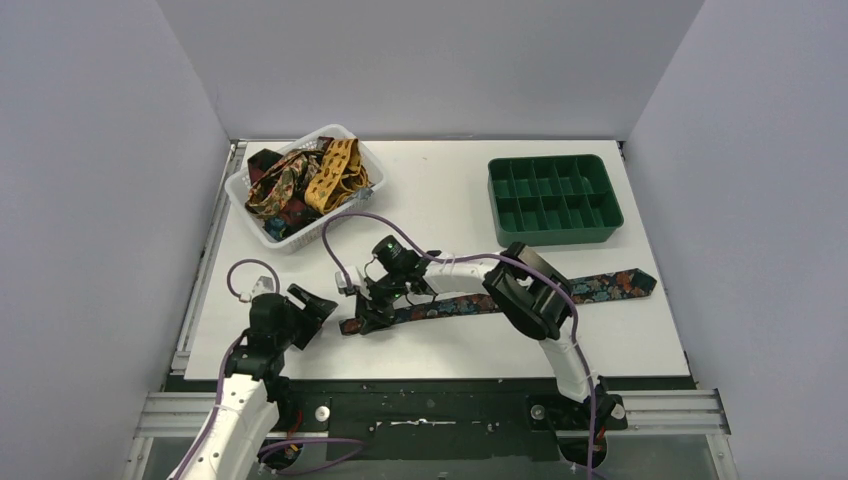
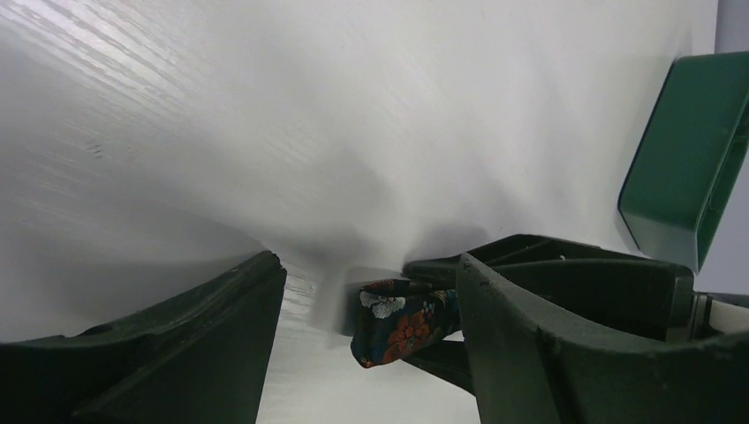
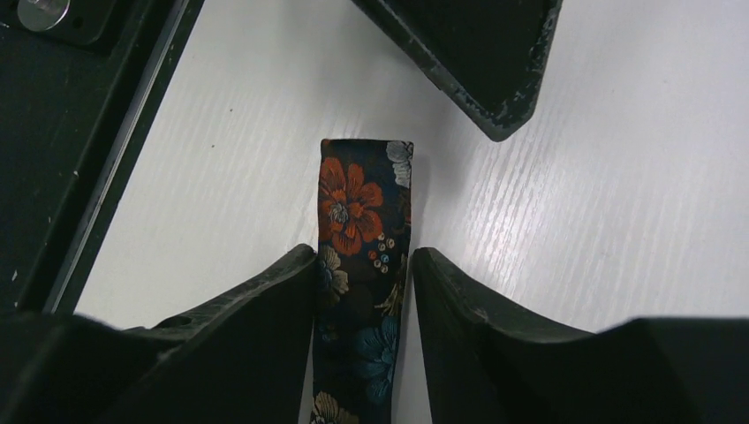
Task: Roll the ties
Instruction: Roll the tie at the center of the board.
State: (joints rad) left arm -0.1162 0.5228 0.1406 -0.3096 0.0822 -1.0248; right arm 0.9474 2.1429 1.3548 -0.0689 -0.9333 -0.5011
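A dark floral tie [image 1: 600, 288] lies flat across the table's front, its wide pointed end at the right. Its narrow left end is folded back on itself, as the right wrist view [image 3: 353, 199] and left wrist view [image 2: 397, 325] show. My right gripper [image 1: 368, 310] straddles that end, open. In its wrist view [image 3: 364, 258] the left finger touches the tie's edge and the right finger stands a thin gap off. My left gripper [image 1: 320, 304] is open and empty just left of the folded end, which sits between its fingers [image 2: 366, 265] in its own view.
A white basket [image 1: 340, 132] at the back left holds several tangled ties, one mustard-yellow [image 1: 335, 175]. A green compartment tray [image 1: 552, 238] stands at the back right and also shows in the left wrist view [image 2: 680, 159]. The table's dark front edge [image 3: 79, 132] is close by.
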